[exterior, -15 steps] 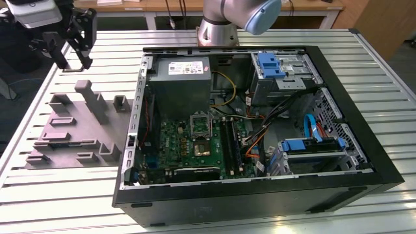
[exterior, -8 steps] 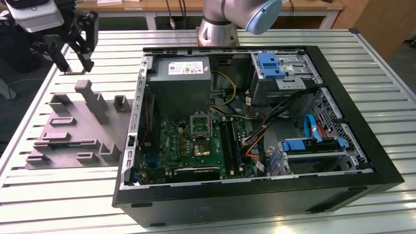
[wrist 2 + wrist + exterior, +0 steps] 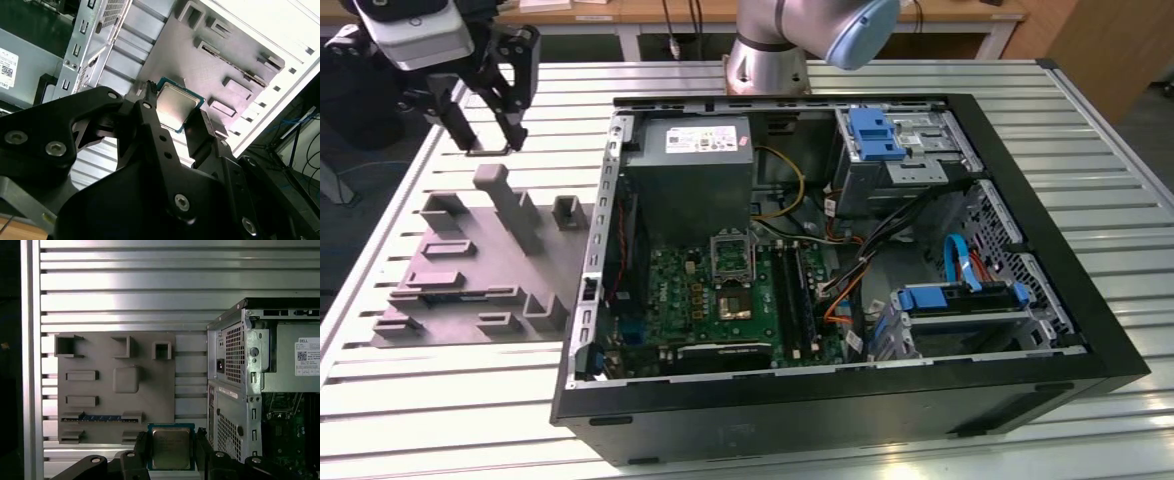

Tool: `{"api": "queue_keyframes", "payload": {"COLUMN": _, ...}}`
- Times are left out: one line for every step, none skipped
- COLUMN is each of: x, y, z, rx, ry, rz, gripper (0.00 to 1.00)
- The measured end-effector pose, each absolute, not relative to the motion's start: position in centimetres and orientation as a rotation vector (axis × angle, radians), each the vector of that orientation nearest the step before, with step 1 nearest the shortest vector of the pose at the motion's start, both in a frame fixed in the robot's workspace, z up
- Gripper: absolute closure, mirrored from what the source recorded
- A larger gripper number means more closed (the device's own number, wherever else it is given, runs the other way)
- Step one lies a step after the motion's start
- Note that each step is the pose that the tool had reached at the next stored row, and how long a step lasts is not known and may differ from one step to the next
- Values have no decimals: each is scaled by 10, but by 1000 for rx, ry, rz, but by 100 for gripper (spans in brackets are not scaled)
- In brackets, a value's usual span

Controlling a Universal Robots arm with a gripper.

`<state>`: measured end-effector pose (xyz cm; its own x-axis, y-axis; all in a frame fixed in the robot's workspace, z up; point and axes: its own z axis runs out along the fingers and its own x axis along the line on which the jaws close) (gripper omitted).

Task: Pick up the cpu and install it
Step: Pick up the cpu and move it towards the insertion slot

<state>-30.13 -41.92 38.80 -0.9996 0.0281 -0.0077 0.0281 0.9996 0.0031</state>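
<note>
Pincer (image 3: 490,143) is at 10 o'clock in the exterior view, hanging over the counter (image 3: 440,400) just past the 12 o'clock end of the grey fixture tray (image 3: 467,270). It's clamped on the cpu (image 3: 171,447). In both wrist views the two black fingers (image 3: 141,446) pinch the chip by opposite edges, with the pale metal top facing the cameras and a thin dark rim round it. In the second wrist view the cpu (image 3: 177,105) sits tilted between the fingers (image 3: 200,127), with the tray (image 3: 220,60) behind it.

Can't tell from the exterior view how high the chip rides above the counter.

The tray is off the case's 9 o'clock side, close to it. It's grey moulded plastic with several raised posts and rectangular pockets. In the first wrist view the tray (image 3: 115,385) shows a rounded square pad near its middle and a long slot holding something dark with blue marks.

The PC case (image 3: 854,250) lies on its side with the panel off, filling the centre and 3 o'clock part of the exterior view. The green motherboard (image 3: 720,290) is inside toward 6 o'clock and carries the silver-framed socket (image 3: 732,256). The power supply (image 3: 694,170) is at 12 o'clock of that. Blue drive brackets (image 3: 874,135) sit at 1 o'clock.

The cpu is well apart from the socket, outside the case. The arm base (image 3: 767,60) is at 12 o'clock, behind the case.
</note>
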Motion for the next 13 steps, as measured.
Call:
{"api": "queue_keyframes", "payload": {"x": -300, "y": -419, "z": 388, "rx": 44, "ry": 3134, "rz": 5, "gripper": 53}}
{"api": "queue_keyframes", "payload": {"x": -299, "y": -419, "z": 388, "rx": 44, "ry": 3133, "rz": 5, "gripper": 53}}
{"api": "queue_keyframes", "payload": {"x": -298, "y": -419, "z": 388, "rx": 44, "ry": 3133, "rz": 5, "gripper": 53}}
{"api": "queue_keyframes", "payload": {"x": -298, "y": -419, "z": 388, "rx": 44, "ry": 3134, "rz": 5, "gripper": 53}}
{"api": "queue_keyframes", "payload": {"x": -297, "y": -419, "z": 388, "rx": 44, "ry": 3134, "rz": 5, "gripper": 53}}
{"api": "queue_keyframes", "payload": {"x": -297, "y": -419, "z": 388, "rx": 44, "ry": 3134, "rz": 5, "gripper": 53}}
{"api": "queue_keyframes", "payload": {"x": -296, "y": -419, "z": 388, "rx": 44, "ry": 3133, "rz": 5, "gripper": 53}}
{"api": "queue_keyframes", "payload": {"x": -296, "y": -419, "z": 388, "rx": 44, "ry": 3133, "rz": 5, "gripper": 53}}
{"api": "queue_keyframes", "payload": {"x": -295, "y": -419, "z": 388, "rx": 44, "ry": 3133, "rz": 5, "gripper": 53}}
{"api": "queue_keyframes", "payload": {"x": -295, "y": -419, "z": 388, "rx": 44, "ry": 3133, "rz": 5, "gripper": 53}}
{"api": "queue_keyframes", "payload": {"x": -295, "y": -419, "z": 388, "rx": 44, "ry": 3133, "rz": 5, "gripper": 53}}
{"api": "queue_keyframes", "payload": {"x": -295, "y": -419, "z": 388, "rx": 44, "ry": 3133, "rz": 5, "gripper": 53}}
{"api": "queue_keyframes", "payload": {"x": -294, "y": -419, "z": 388, "rx": 44, "ry": 3134, "rz": 5, "gripper": 53}}
